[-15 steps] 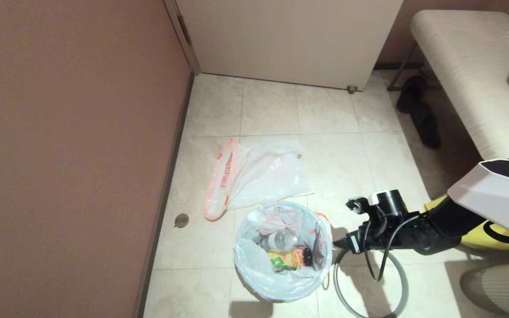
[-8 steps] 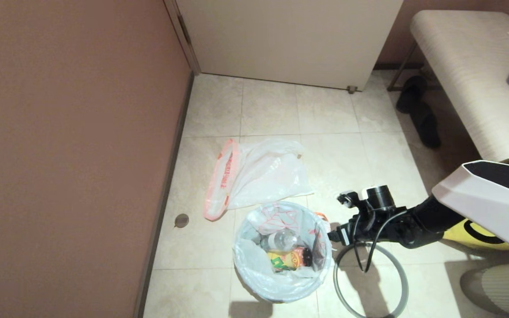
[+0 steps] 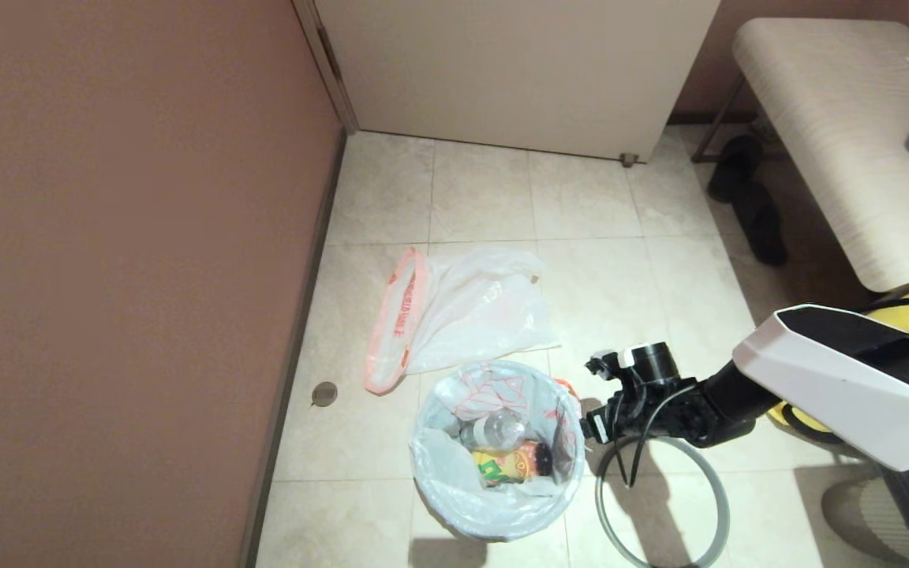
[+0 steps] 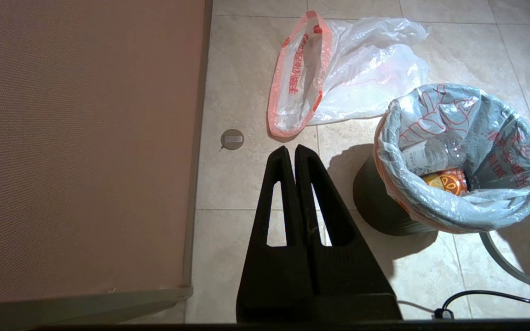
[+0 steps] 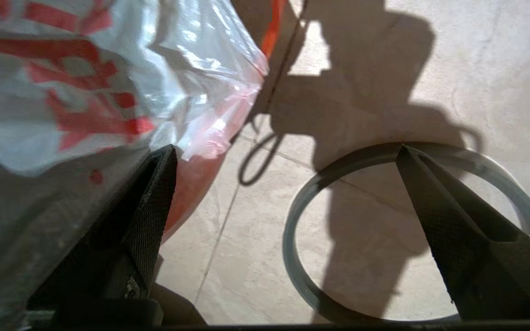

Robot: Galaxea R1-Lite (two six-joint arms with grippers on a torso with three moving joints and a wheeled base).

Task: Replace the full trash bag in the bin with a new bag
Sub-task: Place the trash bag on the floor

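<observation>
The full trash bag (image 3: 494, 450), white with red print, lines the bin; a clear bottle and a yellow-labelled bottle lie in it. The bin's dark wall (image 4: 375, 202) shows below the bag's folded edge (image 4: 453, 216). My right gripper (image 3: 589, 430) stands open at the bin's right side; in the right wrist view one finger (image 5: 154, 202) lies against the bag (image 5: 85, 92), with nothing between the jaws (image 5: 285, 148). The grey hoop (image 3: 660, 505) lies on the floor under that arm. The new bag (image 3: 462, 315) lies flat behind the bin. My left gripper (image 4: 291, 149) is shut and empty, left of the bin.
A brown wall (image 3: 131, 276) runs along the left and a pale door (image 3: 518, 71) closes the back. A bench (image 3: 841, 134) with small items stands at the right, black slippers (image 3: 746, 197) beside it. A yellow fabric bag (image 3: 802, 414) sits behind my right arm. A floor drain cover (image 3: 324, 393) is near the wall.
My right arm has moved left up to the bin's right rim, and its jaws have opened wider. The bin and its bag have shifted slightly left. The left gripper stayed shut.
</observation>
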